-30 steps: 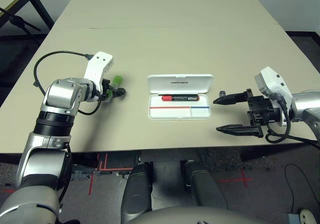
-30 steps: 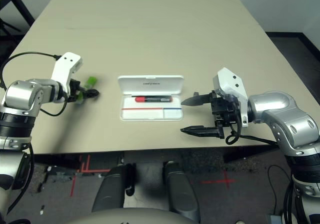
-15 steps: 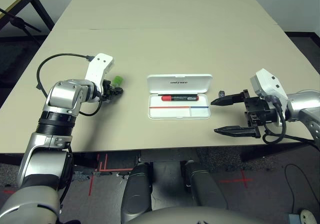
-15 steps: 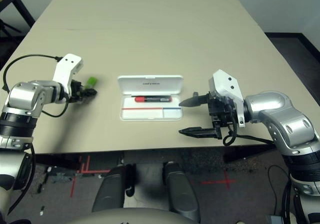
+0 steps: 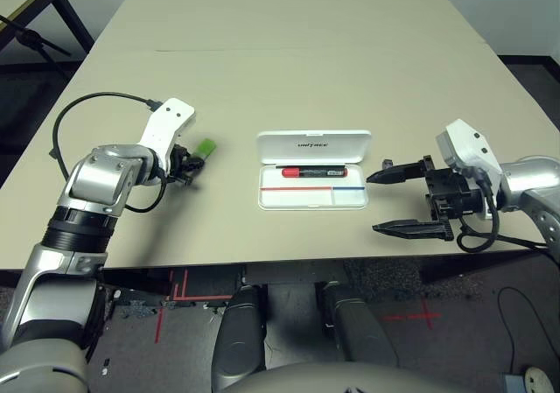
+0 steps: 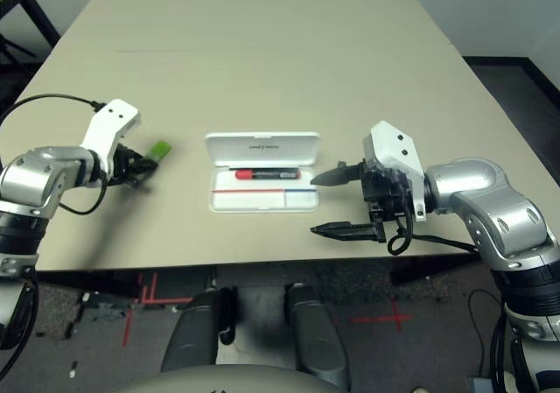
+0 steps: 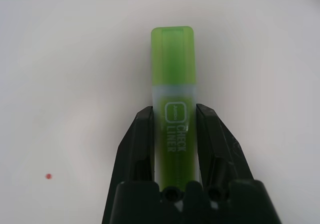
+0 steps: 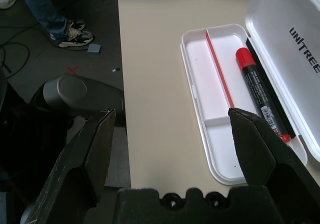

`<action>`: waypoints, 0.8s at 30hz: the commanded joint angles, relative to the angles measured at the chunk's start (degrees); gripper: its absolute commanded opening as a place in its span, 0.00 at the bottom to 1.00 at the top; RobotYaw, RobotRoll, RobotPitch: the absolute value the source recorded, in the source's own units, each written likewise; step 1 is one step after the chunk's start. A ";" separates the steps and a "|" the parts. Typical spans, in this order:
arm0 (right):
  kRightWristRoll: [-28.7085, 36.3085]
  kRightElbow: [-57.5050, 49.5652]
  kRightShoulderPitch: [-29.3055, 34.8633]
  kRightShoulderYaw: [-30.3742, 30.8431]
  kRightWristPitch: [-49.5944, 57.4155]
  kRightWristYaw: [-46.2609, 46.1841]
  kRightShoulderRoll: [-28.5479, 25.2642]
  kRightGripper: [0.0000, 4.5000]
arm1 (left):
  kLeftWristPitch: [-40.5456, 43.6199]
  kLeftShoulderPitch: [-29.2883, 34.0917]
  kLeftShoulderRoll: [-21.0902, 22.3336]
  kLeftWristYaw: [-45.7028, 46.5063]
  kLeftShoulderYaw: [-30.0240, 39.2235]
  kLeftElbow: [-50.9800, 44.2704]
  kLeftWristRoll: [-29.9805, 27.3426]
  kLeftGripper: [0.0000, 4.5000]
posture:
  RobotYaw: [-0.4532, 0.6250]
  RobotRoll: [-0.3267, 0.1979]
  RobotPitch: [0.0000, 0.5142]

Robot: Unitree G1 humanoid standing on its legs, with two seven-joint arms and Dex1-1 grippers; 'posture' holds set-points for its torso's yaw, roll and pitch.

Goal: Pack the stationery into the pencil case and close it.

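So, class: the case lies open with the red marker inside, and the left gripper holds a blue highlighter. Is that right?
Not quite. The highlighter is green, not blue; the left wrist view shows it clamped in the left gripper. The rest stands: the pencil case lies open with the red marker inside.

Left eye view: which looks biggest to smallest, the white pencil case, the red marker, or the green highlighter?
1. Pencil case, clearly largest.
2. Red marker, lying in the case.
3. Green highlighter, but the left claw hides part of it, so its place against the marker is unsure.
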 commanded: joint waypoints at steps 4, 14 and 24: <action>-0.81 0.83 -0.29 0.58 -0.86 0.42 0.14 1.00 | -5.63 5.00 5.52 -11.01 -0.80 -10.75 -2.74 0.24 | 0.39 0.62 0.33; -1.71 1.79 -0.90 1.23 -1.39 1.04 0.31 1.00 | -8.39 5.44 5.22 -18.21 -4.27 -20.97 -4.61 0.24 | 0.40 0.62 0.34; -2.61 2.52 -1.35 1.54 -1.75 1.58 0.34 1.00 | -14.30 -2.04 -2.08 -19.78 -15.57 -19.12 1.84 0.24 | 0.39 0.62 0.34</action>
